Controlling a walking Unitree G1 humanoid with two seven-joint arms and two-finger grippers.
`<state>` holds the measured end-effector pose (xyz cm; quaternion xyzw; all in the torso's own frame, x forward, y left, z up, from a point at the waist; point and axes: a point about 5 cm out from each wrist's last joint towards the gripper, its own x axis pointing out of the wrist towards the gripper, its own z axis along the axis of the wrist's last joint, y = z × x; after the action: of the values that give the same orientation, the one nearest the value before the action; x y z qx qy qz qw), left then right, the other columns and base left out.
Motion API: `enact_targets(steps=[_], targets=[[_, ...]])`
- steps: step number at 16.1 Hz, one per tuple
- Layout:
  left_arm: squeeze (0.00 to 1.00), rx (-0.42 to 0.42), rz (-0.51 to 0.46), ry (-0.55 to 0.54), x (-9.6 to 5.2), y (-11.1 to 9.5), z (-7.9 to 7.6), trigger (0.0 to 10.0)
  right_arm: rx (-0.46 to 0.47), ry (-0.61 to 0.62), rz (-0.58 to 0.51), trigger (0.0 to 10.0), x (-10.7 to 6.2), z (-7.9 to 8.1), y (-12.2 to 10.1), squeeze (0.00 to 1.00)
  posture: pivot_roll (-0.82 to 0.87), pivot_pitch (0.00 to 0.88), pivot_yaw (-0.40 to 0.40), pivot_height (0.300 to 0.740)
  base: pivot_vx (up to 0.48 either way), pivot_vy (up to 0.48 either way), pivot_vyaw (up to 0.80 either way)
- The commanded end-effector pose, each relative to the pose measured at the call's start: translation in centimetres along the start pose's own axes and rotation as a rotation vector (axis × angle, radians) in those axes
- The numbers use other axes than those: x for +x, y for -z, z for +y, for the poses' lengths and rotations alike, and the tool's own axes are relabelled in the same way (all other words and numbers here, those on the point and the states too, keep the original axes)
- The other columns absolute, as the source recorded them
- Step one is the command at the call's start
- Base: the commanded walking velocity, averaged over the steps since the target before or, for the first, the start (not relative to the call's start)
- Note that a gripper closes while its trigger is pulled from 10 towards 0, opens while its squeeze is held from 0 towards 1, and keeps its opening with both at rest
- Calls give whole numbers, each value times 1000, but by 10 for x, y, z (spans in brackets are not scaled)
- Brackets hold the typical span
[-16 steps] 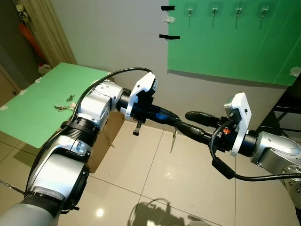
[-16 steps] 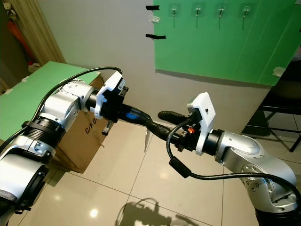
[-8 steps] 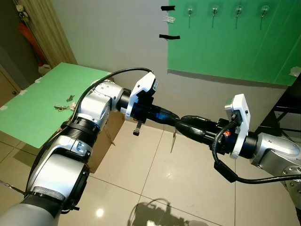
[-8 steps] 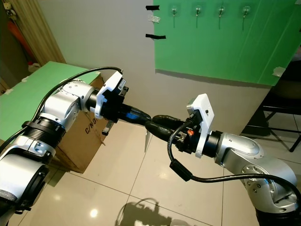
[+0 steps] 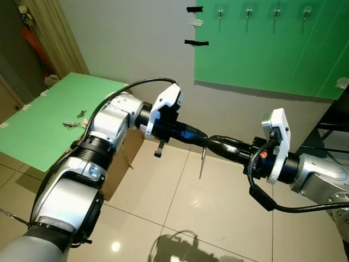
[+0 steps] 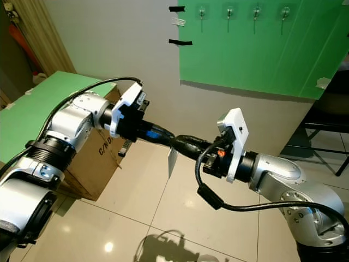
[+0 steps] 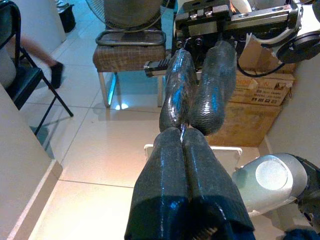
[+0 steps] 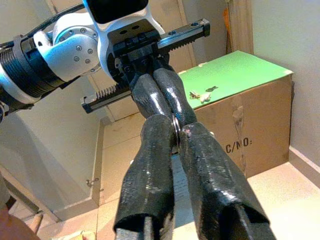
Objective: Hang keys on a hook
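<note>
Keys point(image 5: 201, 162) hang in mid-air between our arms, their ring pinched by our left gripper point(image 5: 202, 143) and our right gripper point(image 5: 214, 143), both clamped fingertip to fingertip on it, so we judge they could drop to the tiled floor point(image 5: 163, 207) if one lets go before the other grips firmly

Head views look down from above at both arms; each wrist view faces the other's fingers point(image 7: 200, 85) closely.
</note>
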<state>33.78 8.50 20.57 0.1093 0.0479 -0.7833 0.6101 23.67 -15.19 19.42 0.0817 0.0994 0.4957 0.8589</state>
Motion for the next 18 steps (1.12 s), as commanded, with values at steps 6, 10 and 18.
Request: enact_targets(steps=[6,10,18], targets=[[0,39,15,20,2,-7,0,10000,-24,-18,-20,0,5,2,-4,0,-308,0,121,740,0,0,0],[0,38,9,15,1,-8,0,10000,-33,3,-36,0,5,0,-5,0,-306,0,121,740,0,0,0],[1000,51,24,-71,3,-6,6,10000,-27,5,-41,0,6,0,-4,0,-307,0,121,740,0,0,0]])
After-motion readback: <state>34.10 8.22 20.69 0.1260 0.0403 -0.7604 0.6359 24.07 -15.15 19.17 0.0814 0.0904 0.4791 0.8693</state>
